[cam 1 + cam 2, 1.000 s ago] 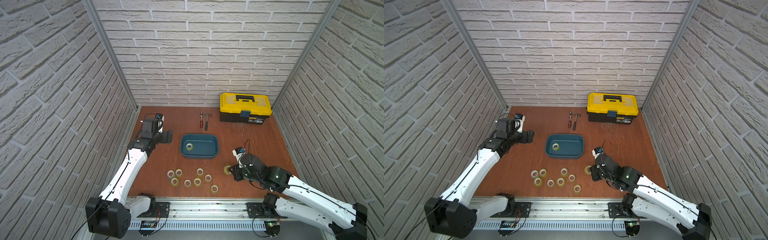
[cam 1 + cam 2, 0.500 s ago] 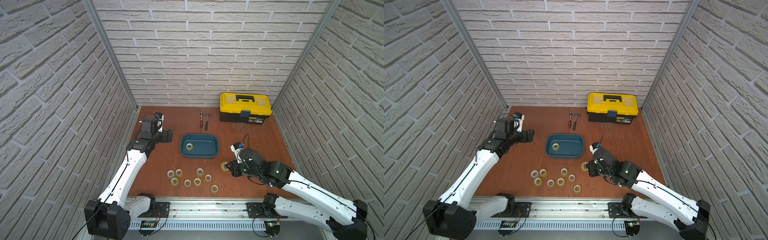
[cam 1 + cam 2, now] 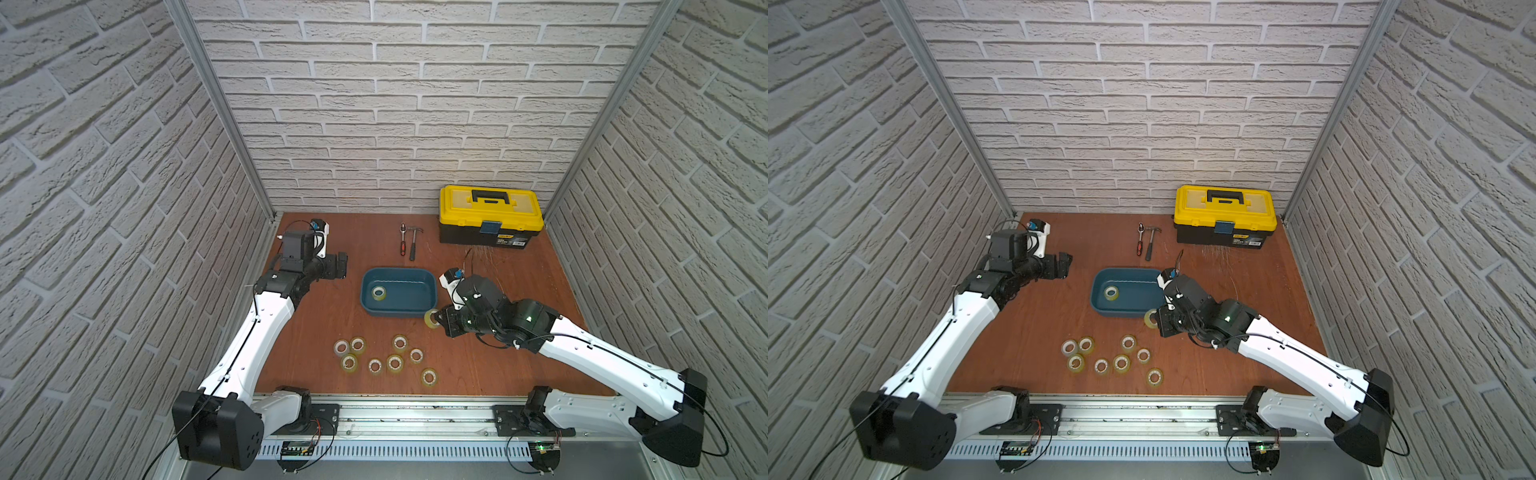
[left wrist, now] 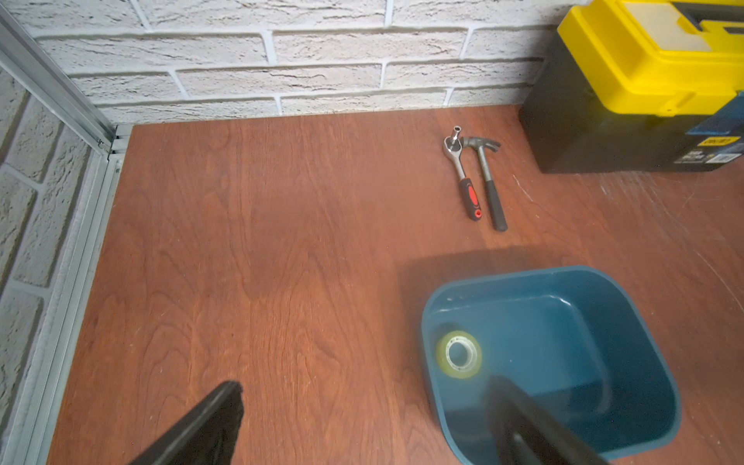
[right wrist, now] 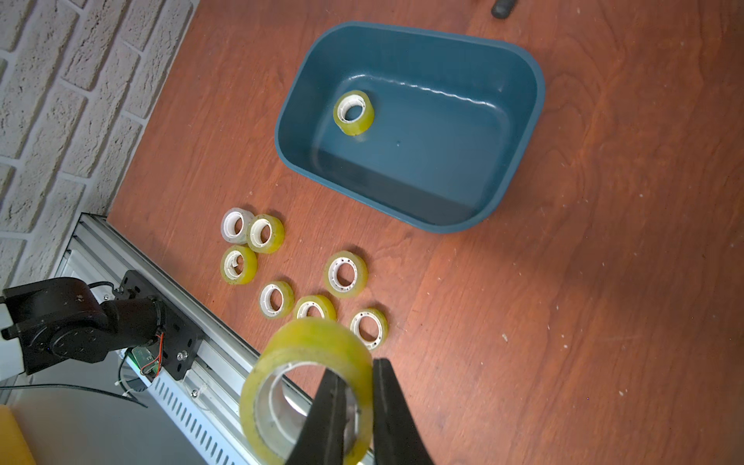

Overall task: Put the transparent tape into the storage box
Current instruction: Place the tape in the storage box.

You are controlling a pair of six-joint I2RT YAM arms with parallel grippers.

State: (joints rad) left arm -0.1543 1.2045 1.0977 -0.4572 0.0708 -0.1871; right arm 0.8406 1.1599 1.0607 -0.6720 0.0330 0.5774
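My right gripper [image 5: 357, 368] clenched on a glossy yellowish tape roll [image 5: 306, 342] — rounded teal plastic storage box [image 3: 399, 314] holding a second roll [image 3: 378, 292], left gripper [image 4: 364, 386] released

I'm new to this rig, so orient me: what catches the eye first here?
The right gripper has its fingers clamped on a yellowish tape roll by the near right corner of the teal storage box, which holds one roll. Eight more rolls lie loose on the table, and a yellow-lidded toolbox stands at the back.
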